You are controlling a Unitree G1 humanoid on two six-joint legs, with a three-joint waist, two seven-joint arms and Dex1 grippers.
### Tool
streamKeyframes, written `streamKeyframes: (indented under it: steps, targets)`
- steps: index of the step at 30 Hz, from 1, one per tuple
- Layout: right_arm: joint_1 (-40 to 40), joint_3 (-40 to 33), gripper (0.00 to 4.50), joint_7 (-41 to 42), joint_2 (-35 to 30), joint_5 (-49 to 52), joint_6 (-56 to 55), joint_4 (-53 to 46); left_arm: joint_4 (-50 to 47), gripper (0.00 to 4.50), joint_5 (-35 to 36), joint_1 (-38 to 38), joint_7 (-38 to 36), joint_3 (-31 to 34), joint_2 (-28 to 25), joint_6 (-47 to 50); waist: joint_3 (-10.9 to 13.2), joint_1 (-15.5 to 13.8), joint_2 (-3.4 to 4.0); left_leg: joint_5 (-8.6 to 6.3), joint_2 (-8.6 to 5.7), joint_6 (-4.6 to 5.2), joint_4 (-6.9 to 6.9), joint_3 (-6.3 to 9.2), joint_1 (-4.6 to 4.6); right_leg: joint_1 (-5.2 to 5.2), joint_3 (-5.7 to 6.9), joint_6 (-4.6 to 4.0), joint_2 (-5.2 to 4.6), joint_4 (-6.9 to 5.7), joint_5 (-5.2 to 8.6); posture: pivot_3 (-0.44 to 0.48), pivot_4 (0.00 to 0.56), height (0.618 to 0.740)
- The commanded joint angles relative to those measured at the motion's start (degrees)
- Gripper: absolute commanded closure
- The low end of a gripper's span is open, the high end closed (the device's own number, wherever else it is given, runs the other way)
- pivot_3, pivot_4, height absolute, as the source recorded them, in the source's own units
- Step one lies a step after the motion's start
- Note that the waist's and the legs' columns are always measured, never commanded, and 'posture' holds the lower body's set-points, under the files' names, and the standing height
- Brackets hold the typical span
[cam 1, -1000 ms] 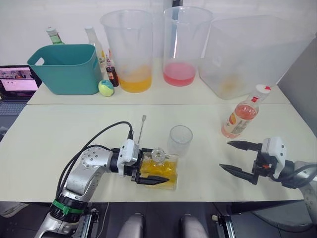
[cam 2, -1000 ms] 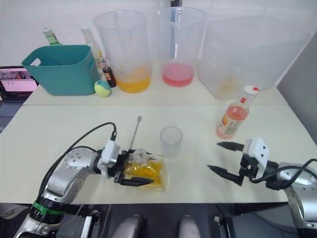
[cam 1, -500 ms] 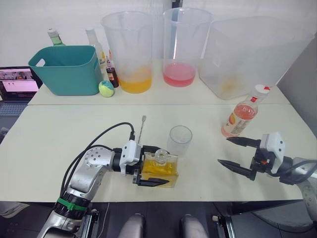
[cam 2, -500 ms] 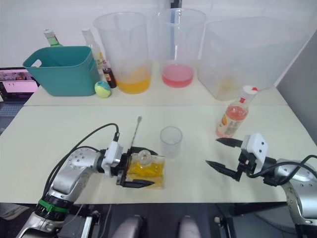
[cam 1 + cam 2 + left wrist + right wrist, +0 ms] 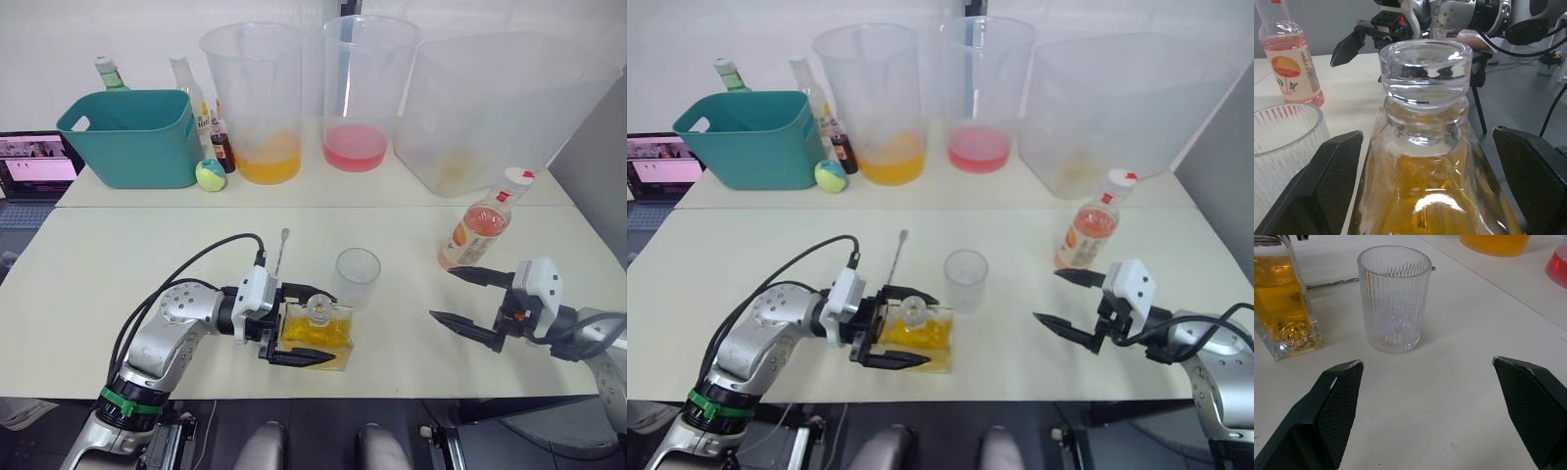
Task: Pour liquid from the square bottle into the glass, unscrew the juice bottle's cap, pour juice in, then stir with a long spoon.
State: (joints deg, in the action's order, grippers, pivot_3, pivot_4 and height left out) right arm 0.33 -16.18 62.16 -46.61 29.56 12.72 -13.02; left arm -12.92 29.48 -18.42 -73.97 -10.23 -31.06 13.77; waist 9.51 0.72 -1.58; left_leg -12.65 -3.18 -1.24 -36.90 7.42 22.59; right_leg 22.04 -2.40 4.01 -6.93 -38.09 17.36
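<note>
So far nothing looks finished. The glass [image 5: 357,276] stands near the middle of the table [image 5: 118,255] and looks empty but for a faint trace at its bottom. The square bottle [image 5: 315,334] stands upright at the near edge, just near-left of the glass, stopper [image 5: 1425,73] in its neck and yellow liquid inside. The juice bottle [image 5: 476,231] stands to the far right with its cap [image 5: 516,179] screwed on. The spoon [image 5: 279,251] lies flat just left of the glass, beyond the bottle.

My judgement is that the first step is in hand: the bottle has to be gripped, its stopper dealt with, and the pour made; then the cap, the juice and the stirring all remain.

The left gripper [image 5: 299,326] has its fingers spread wide on either side of the bottle, with clear gaps between each finger and the glass sides, so it holds nothing. The right gripper [image 5: 462,300] hangs low over the table on the right, near the juice bottle, jaws wide and empty, pointing toward the glass.

Against a second ago, the bottle then leaned over inside the left gripper; now it stands upright on its base, and the fingers have opened away from it. The right gripper has shifted slightly but stays open. Glass, juice bottle and spoon have not moved.
</note>
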Motion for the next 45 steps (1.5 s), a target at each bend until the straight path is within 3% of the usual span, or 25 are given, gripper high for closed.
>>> streamKeyframes:
  steps: [1,6,13,19,25,36,37,45]
  targets:
    - [-0.6,-0.76,0.0,-0.39,-0.19,0.92,0.26,-2.12,-1.66,0.29,0.65,-0.3,0.15,-0.02,0.2,-0.02,0.0,0.0,0.0,0.0,0.0,0.0,0.0,0.0,0.0,0.0,0.0,0.0,0.0,0.0,0.0,0.0,0.15,0.738]
    - [-0.12,-0.82,0.0,-0.86,-0.16,1.47,0.95,-3.83,-1.17,1.7,0.25,0.17,0.08,-0.1,0.4,-0.85,0.0,0.01,0.0,0.0,0.0,0.0,0.0,0.0,0.0,0.0,0.0,0.0,0.0,0.0,0.0,0.0,0.15,0.738]
    - [-3.93,0.0,0.0,-3.5,-1.99,9.11,10.91,-13.77,0.0,1.68,-1.37,0.73,-0.52,-0.66,0.08,-3.6,0.0,0.0,0.01,0.0,0.01,0.0,0.0,0.0,0.0,0.0,0.0,0.0,0.0,0.0,0.0,0.0,0.15,0.738]
    - [-17.4,11.13,0.0,-12.26,-0.88,21.52,26.62,-27.37,0.32,1.68,-1.38,0.62,-0.6,-0.76,-0.16,-3.94,-0.01,0.05,0.04,0.0,0.07,0.0,0.03,0.07,0.01,0.01,0.03,-0.01,0.06,0.03,0.0,0.0,0.15,0.738]
    - [-24.36,20.09,0.0,-18.66,4.55,20.64,31.38,-29.46,0.81,1.68,-1.25,-0.11,-0.58,-0.98,-0.03,-3.95,-0.02,0.03,0.05,0.0,0.01,0.0,0.01,0.09,0.09,0.1,0.03,-0.01,0.02,0.03,0.0,0.0,0.15,0.738]
    - [-26.79,24.89,0.0,-20.21,7.63,15.22,30.5,-28.2,1.63,1.68,-1.3,-0.8,-1.19,-1.03,-0.21,-3.99,-0.02,0.04,0.05,0.0,0.0,0.0,0.01,0.11,0.09,0.12,0.04,-0.01,0.03,0.0,0.0,0.0,0.15,0.738]
    - [-26.74,24.88,0.54,-20.2,7.8,14.82,30.32,-28.13,1.64,1.68,-1.31,-0.81,-1.23,-1.0,-0.26,-3.99,-0.02,0.05,0.05,0.0,0.01,0.0,0.01,0.11,0.09,0.12,0.05,-0.01,0.03,0.0,0.0,0.0,0.15,0.738]
    - [-26.69,24.61,3.22,-19.78,8.92,13.57,29.7,-28.49,1.71,1.68,-1.33,-0.79,-1.65,-1.02,-0.68,-4.09,-0.02,0.12,0.06,0.0,0.02,0.0,0.02,0.11,0.08,0.13,0.05,-0.02,0.04,-0.01,-0.01,0.0,0.15,0.738]
